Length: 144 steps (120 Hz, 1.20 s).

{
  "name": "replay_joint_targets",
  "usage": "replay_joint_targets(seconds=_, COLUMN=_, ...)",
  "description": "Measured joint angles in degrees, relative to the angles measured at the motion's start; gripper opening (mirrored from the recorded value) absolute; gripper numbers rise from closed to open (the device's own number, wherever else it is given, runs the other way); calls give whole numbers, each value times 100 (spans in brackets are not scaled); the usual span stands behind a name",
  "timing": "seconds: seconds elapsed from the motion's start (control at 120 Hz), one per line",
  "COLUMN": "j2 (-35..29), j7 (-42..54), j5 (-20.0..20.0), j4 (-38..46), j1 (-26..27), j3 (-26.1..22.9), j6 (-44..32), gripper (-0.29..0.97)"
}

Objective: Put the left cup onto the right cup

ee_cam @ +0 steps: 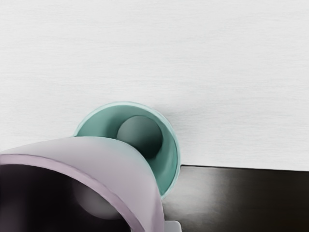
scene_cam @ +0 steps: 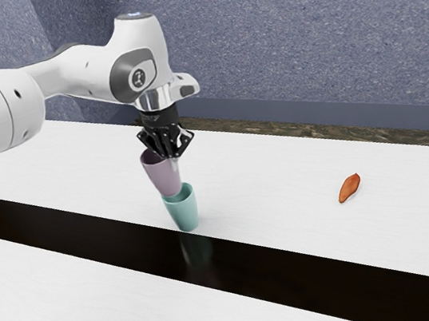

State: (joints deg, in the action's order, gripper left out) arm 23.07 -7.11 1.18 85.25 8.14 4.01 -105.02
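A mauve cup [scene_cam: 160, 173] hangs tilted in the air with my gripper [scene_cam: 170, 152] shut on its rim. Its base sits just above the mouth of a teal cup [scene_cam: 183, 207], which stands upright on the white table beside the black strip. In the wrist view the mauve cup [ee_cam: 96, 179] looms large just under the hand, overlapping part of the teal cup's open mouth [ee_cam: 164, 140]; the teal cup's inside bottom shows past it.
A small orange object [scene_cam: 349, 187] lies on the white table [scene_cam: 298, 180] toward the exterior view's right. A black strip [scene_cam: 113, 240] runs diagonally across the table just in front of the teal cup. A grey wall stands behind.
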Motion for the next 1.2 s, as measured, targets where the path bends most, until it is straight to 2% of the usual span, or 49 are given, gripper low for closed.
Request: replay_joint_targets(seconds=1.2, j2=567, j7=4, j5=0, j4=-358, j1=-100, j3=-129, j6=-39, gripper=-10)
